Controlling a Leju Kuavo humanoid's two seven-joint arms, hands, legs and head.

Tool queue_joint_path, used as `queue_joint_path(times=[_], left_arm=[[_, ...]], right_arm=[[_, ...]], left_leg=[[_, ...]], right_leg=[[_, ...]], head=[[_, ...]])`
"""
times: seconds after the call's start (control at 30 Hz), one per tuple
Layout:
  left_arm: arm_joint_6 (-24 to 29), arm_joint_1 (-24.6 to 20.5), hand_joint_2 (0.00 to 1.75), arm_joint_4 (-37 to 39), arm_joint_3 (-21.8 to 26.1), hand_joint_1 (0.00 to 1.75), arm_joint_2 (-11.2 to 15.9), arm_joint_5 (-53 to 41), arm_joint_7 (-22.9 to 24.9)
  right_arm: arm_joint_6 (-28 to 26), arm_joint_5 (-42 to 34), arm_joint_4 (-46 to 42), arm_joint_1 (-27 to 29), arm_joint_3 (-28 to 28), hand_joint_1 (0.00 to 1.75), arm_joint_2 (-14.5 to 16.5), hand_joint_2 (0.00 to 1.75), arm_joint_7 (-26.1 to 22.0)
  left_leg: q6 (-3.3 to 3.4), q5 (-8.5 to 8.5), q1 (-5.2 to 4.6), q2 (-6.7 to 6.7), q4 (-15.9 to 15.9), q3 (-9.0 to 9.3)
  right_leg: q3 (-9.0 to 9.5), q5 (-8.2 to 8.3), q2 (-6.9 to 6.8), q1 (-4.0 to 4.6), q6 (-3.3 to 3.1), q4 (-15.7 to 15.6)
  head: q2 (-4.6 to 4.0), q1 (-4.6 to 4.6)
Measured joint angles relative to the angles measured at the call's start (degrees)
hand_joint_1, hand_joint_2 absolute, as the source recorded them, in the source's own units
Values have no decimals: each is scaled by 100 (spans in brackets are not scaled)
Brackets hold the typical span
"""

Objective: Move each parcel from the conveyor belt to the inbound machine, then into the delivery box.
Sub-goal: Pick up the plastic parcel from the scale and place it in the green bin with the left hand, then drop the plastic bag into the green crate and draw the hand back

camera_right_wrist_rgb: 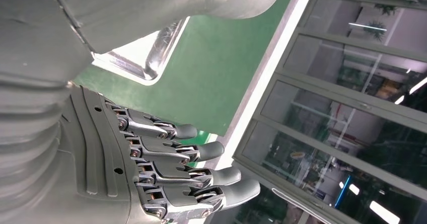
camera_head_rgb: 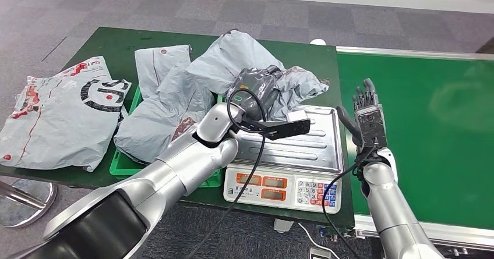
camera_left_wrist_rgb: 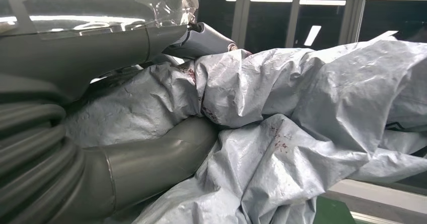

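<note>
Right now left robot hand point(camera_left_wrist_rgb: 151, 153) grips crumpled grey parcel point(camera_head_rgb: 291, 84) above scale tray point(camera_head_rgb: 309, 142); right robot hand point(camera_head_rgb: 367, 116) spread, empty, over green conveyor belt point(camera_head_rgb: 431, 125)

Right hand point(camera_right_wrist_rgb: 151, 173), fingers point(camera_right_wrist_rgb: 201, 151) extended, above conveyor belt point(camera_right_wrist_rgb: 216, 78)

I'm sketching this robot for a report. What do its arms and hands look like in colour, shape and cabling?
Both arms are smooth, rounded silver shells. The right hand has dark grey segmented fingers with metal links on a ribbed grey back cover, plus a thick grey thumb. The left hand shows smooth grey fingers and a ribbed grey cover. A black cable loops around the left wrist beside a black bracket; another black cable hangs from the right wrist.
</note>
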Motion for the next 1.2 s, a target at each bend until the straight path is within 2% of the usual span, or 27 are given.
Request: queue_joint_path(times=[0.13, 0.3, 0.47, 0.5, 0.57, 0.63, 0.7, 0.77, 0.83, 1.2], left_arm=[[113, 0, 175, -1, 24, 175, 0, -17, -34], [851, -51, 175, -2, 166, 175, 1, -389, -119], [929, -122, 175, 31, 366, 175, 28, -1158, 409], [879, -133, 175, 57, 401, 175, 58, -1358, 634], [500, -174, 175, 165, 451, 175, 243, -1895, 1460], [-48, -197, 175, 279, 511, 175, 578, -2422, 2492], [-312, -185, 175, 378, 649, 175, 947, -2726, 3053], [-452, -179, 175, 484, 787, 175, 1231, -2916, 3214], [-644, -159, 175, 547, 860, 175, 1372, -3037, 3274], [-925, 23, 175, 694, 1153, 175, 1608, -3289, 3424]], right_arm=[[20, 10, 0, 2, 0, 0, 0, 175, 2], [59, 69, -2, -11, 0, 0, 0, 175, 31], [47, 212, -105, 5, -1, 0, 0, 175, 149], [56, 243, -139, 20, -2, 0, 0, 175, 171], [83, 373, -251, 90, -19, 0, 5, 175, 265], [116, 570, -474, 253, -66, 0, 35, 175, 410], [147, 714, -726, 461, -124, 0, 70, 175, 520], [182, 783, -884, 600, -191, 0, 85, 175, 568], [220, 814, -959, 629, -246, 0, 104, 175, 582], [351, 793, -1027, 583, -350, 0, 214, 175, 523]], left_leg=[[0, 0, 0, 0, 0, 0], [0, 0, 0, 0, 0, -1], [0, 0, 0, 0, 0, -2], [0, 0, 0, 1, -1, -3], [-1, 0, 2, 4, -4, -2], [-5, -1, 3, 23, -11, 10], [-14, 1, 5, 51, -18, 19], [-22, 11, 10, 46, -21, 11], [-25, 22, 14, 12, -21, -4], [-20, 21, 7, -5, -17, -20]], right_leg=[[0, 0, 0, 0, 0, 0], [0, 0, 0, 0, 0, 0], [0, 0, 0, 0, 0, 0], [0, 0, 1, 0, 0, 0], [1, 0, 3, 2, 0, 1], [0, 1, 18, 3, -4, 2], [-12, 6, 41, 5, -12, 3], [-21, 7, 32, 10, -19, 4], [-20, 4, -1, 14, -21, 5], [-22, 4, -14, 7, -20, 3]], head=[[0, 0], [0, 0], [0, 0], [0, 0], [0, 0], [0, -1], [0, -2], [0, -2], [0, -2], [0, -2]])
